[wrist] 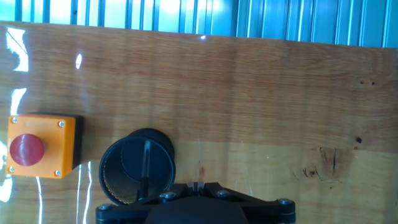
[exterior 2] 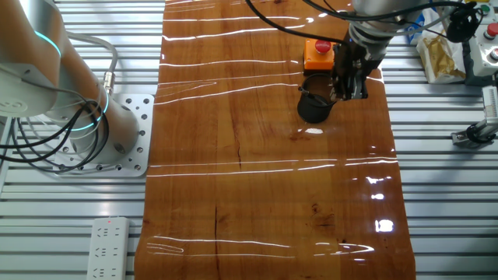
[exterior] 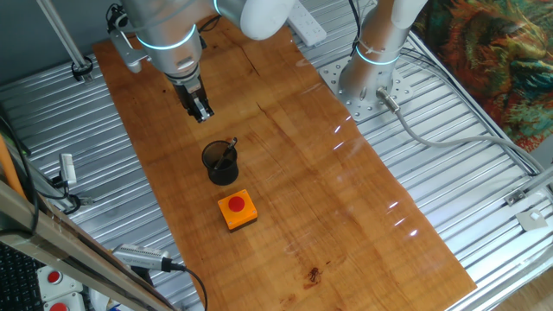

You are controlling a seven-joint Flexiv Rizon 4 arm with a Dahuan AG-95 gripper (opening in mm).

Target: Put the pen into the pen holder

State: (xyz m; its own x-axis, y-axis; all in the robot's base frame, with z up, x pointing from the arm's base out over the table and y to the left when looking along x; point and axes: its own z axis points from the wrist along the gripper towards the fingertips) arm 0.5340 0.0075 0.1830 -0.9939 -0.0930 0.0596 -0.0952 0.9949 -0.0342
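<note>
The pen holder (exterior: 220,164) is a small black cup standing upright on the wooden table. The pen (exterior: 228,153) stands inside it, leaning against the rim with its top sticking out. In the hand view the pen (wrist: 145,167) shows as a thin dark stick inside the pen holder (wrist: 138,168). My gripper (exterior: 201,110) hangs above the table just behind the cup, apart from it. Its fingers are together with nothing between them. In the hand view the gripper (wrist: 198,185) sits to the right of the cup. In the other fixed view the gripper (exterior 2: 348,89) is beside the pen holder (exterior 2: 314,107).
An orange box with a red button (exterior: 237,210) sits right next to the cup on its near side, and shows in the hand view (wrist: 38,146). The wooden table (exterior: 328,199) lies on a ribbed metal bench. My own arm's base (exterior: 370,82) stands at the table's far right edge.
</note>
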